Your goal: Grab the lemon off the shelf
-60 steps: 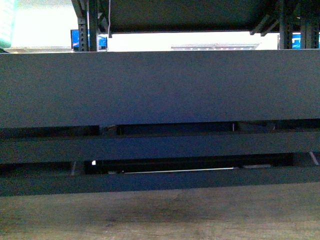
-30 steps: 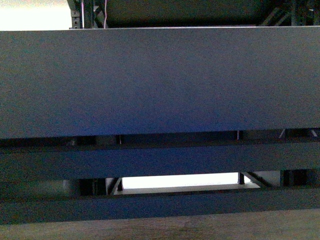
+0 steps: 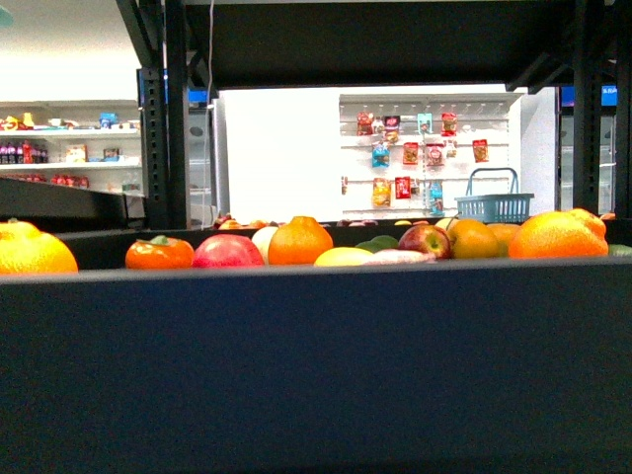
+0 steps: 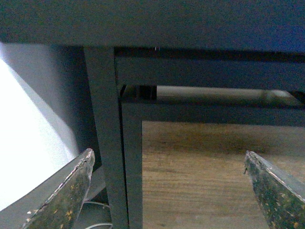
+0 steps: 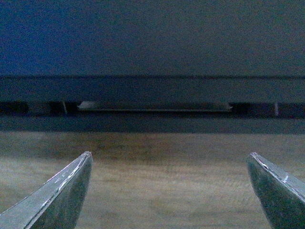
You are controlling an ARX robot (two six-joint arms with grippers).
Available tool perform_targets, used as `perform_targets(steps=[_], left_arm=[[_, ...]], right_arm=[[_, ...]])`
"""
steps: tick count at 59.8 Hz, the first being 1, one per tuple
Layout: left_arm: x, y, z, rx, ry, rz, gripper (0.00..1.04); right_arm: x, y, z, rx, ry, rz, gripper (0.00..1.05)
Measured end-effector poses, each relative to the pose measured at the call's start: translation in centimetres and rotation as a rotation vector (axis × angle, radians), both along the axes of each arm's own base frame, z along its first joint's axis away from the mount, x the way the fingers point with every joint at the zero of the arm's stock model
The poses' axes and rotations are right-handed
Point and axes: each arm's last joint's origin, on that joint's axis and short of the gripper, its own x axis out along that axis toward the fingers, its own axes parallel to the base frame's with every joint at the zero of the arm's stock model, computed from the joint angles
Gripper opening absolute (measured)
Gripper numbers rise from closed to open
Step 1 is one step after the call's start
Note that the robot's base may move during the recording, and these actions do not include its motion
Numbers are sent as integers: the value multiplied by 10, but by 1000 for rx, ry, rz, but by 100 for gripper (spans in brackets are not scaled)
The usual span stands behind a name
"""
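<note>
On shelf (image 3: 316,365), one lemon (image 3: 343,257), two red apples (image 3: 228,251) (image 3: 425,240)

A row of fruit runs across the middle of the front view. At nine o'clock sits a large yellow-orange citrus (image 3: 30,252). Toward the centre come a persimmon (image 3: 158,254) with a green calyx, a red apple (image 3: 227,252) just beside it, and a knobbed orange (image 3: 300,241). Out toward three o'clock lie a red-yellow apple (image 3: 425,240), a smaller orange (image 3: 472,238) and a big orange (image 3: 558,235). Behind them hang snack packets (image 3: 410,153), with a blue basket (image 3: 494,205) at their four o'clock. At ten o'clock, white grocery shelves (image 3: 69,133) carry bottles.
</note>
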Motion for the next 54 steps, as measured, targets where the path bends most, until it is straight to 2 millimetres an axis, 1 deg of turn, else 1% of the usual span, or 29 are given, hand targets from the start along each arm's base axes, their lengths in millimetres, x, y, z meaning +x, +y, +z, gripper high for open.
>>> perform_targets(steps=[54], left_arm=[[0,0,0,0,0,0,97]], right_arm=[[0,0,0,0,0,0,97]])
